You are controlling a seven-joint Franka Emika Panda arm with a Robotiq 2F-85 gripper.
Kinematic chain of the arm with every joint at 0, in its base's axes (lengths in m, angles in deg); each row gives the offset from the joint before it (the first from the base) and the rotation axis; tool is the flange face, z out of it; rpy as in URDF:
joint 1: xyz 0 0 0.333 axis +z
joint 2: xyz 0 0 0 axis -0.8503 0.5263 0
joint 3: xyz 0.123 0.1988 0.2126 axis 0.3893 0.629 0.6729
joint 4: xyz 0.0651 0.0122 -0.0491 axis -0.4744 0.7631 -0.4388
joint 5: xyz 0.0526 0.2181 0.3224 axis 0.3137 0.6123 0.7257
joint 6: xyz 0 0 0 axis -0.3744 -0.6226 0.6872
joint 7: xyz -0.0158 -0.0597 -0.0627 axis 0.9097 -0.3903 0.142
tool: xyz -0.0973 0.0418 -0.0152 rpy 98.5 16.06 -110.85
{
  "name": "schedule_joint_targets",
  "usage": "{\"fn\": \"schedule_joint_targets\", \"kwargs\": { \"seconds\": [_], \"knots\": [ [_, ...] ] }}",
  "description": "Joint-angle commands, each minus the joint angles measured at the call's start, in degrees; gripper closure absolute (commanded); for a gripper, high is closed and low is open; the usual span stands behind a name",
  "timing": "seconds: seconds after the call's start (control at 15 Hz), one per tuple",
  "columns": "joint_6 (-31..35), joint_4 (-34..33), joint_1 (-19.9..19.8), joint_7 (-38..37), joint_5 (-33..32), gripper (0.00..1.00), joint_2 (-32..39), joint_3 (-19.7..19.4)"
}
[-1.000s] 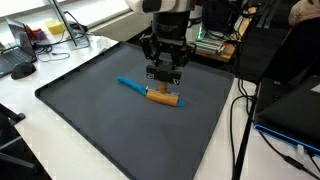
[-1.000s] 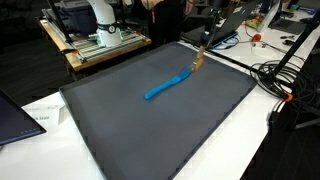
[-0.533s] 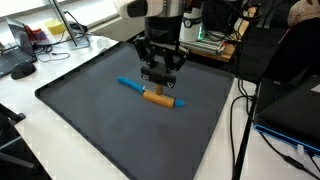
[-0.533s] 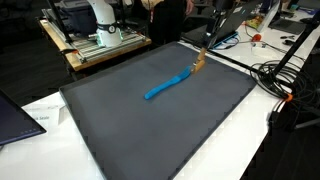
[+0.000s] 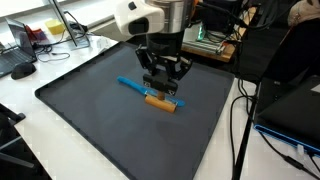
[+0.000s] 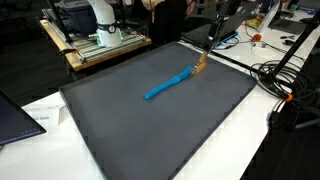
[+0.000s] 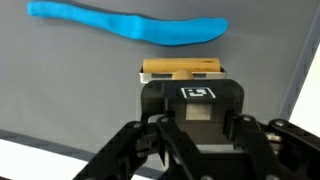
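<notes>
A small wooden roller (image 5: 160, 100) is held in the air above the black mat (image 5: 110, 125), near a long blue flat strip of dough (image 5: 130, 85). My gripper (image 5: 163, 88) stands over the roller from above, its fingers shut around it. In the wrist view the roller (image 7: 180, 68) shows as a tan bar at the fingertips of my gripper (image 7: 192, 85), with the blue dough (image 7: 120, 25) lying just beyond it. In an exterior view the roller (image 6: 200, 64) appears at the far end of the blue dough (image 6: 165, 86), near the mat's far edge, under my gripper (image 6: 204, 55).
The mat covers most of a white table (image 5: 60, 55). Cables (image 5: 240, 120) hang off one side beside dark equipment. A keyboard and mouse (image 5: 20, 68) lie near one corner. A laptop (image 6: 15, 115) and a metal frame (image 6: 95, 35) border the mat.
The arm above the gripper has swung and turned over the roller. The roller has shifted only slightly in the air above the mat; the blue dough has stayed put.
</notes>
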Motion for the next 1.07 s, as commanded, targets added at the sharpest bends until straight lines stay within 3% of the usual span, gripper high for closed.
{"fn": "schedule_joint_targets", "kwargs": {
  "seconds": [0.0, 1.0],
  "knots": [
    [-3.76, -4.91, 0.68, 0.53, 1.55, 0.78, 2.27, -0.64],
    [-1.71, -3.27, -9.6, 7.89, 13.54, 0.78, 1.01, -1.4]
  ]
}}
